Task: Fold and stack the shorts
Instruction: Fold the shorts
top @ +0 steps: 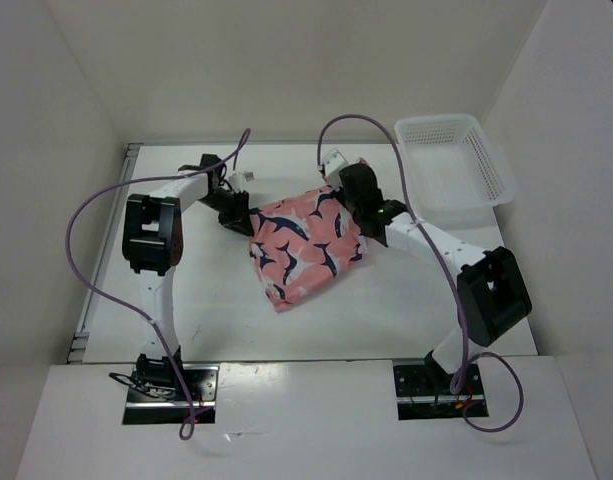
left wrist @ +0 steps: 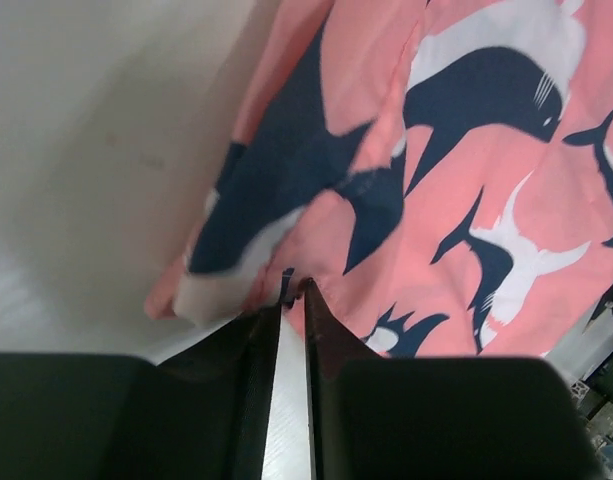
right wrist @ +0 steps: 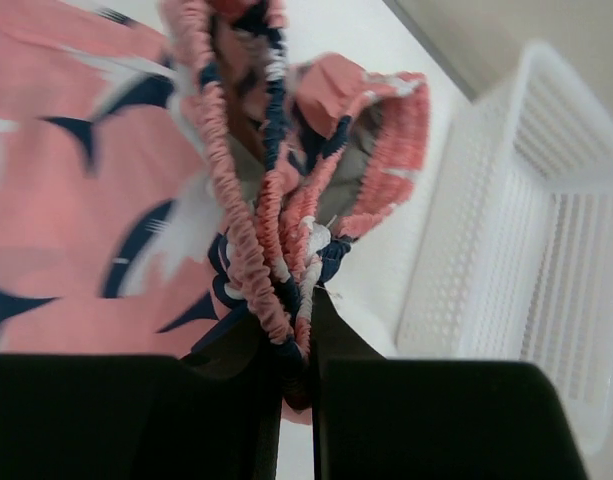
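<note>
From above, the soft salmon-pink fabric shorts [top: 301, 245] printed with navy-and-white sharks lie as a rumpled, roughly folded slab in the middle of the white table [top: 236, 320]. My left claw [top: 238, 216] is at their far-left corner and my right claw [top: 352, 192] is at their far-right corner. The white plastic mesh basket [top: 438, 122] stands apart at the far right.

On my left wrist, the left claw [left wrist: 296, 290] is narrowed to a slit with bare table [left wrist: 86, 150] showing between the fingers. The edge of the shorts [left wrist: 466, 200] lies right at the tips. I cannot tell whether any cloth is pinched.

On my right wrist, the right claw [right wrist: 286, 335] is clamped on the gathered elastic waistband [right wrist: 248, 220], which bunches up out of the grip. The rest of the shorts [right wrist: 86, 180] hangs off to the left, and the basket [right wrist: 546, 250] is just beside them on the right.

I judge this cloth light, limp and a bit slick. It will sag and slide rather than hold a crease, so the thick waistband and the hem corners look like the surest places to grip.
</note>
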`<state>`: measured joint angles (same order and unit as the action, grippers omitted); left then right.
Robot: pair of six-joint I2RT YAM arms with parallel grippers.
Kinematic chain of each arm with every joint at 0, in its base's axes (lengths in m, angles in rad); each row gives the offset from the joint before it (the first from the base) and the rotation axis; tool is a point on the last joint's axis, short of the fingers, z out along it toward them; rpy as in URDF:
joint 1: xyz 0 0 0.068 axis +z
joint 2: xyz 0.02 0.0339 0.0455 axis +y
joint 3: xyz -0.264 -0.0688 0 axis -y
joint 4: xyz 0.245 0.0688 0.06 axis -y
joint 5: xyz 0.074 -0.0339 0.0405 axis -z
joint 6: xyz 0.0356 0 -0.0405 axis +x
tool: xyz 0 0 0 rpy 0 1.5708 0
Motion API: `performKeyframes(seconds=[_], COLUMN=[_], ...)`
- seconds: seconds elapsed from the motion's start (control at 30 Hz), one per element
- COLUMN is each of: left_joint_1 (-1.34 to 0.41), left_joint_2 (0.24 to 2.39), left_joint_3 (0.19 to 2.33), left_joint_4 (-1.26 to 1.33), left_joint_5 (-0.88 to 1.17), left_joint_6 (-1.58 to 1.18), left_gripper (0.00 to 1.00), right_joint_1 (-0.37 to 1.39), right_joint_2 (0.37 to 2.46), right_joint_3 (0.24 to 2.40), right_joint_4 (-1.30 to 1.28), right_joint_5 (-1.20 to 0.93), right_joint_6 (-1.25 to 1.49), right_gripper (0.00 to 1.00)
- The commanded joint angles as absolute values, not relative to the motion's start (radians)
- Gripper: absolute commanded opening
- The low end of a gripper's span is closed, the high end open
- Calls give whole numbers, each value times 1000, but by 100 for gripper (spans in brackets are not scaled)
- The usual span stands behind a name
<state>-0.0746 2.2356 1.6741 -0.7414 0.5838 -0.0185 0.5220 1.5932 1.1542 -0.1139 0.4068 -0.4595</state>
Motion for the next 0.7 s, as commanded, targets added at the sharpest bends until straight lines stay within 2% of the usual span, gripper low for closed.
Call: performKeyframes(seconds=[0.0, 0.17, 0.3, 0.47, 0.67], left_joint_1=[-86, -95, -95, -75, -66], left_joint_2=[2312, 2368, 2391, 2391, 2382], left_joint_3=[1739, 1916, 1953, 1953, 1953], left_joint_4=[-713, -755, -773, -773, -773], left_joint_5=[554, 566, 552, 534, 525], left_joint_6=[0, 0, 0, 0, 0], left_gripper=[23, 20, 19, 19, 15], right_joint_1=[630, 774, 903, 931, 956], right_joint_2=[1557, 1577, 1601, 1661, 1788], right_joint_3=[1224, 1258, 1244, 1204, 1342], right_joint_4=[-41, -87, -78, -25, 3], right_joint_5=[420, 410, 410, 400, 443], right_joint_6=[-525, -485, -485, -494, -505], right_gripper=[0, 0, 0, 0, 0])
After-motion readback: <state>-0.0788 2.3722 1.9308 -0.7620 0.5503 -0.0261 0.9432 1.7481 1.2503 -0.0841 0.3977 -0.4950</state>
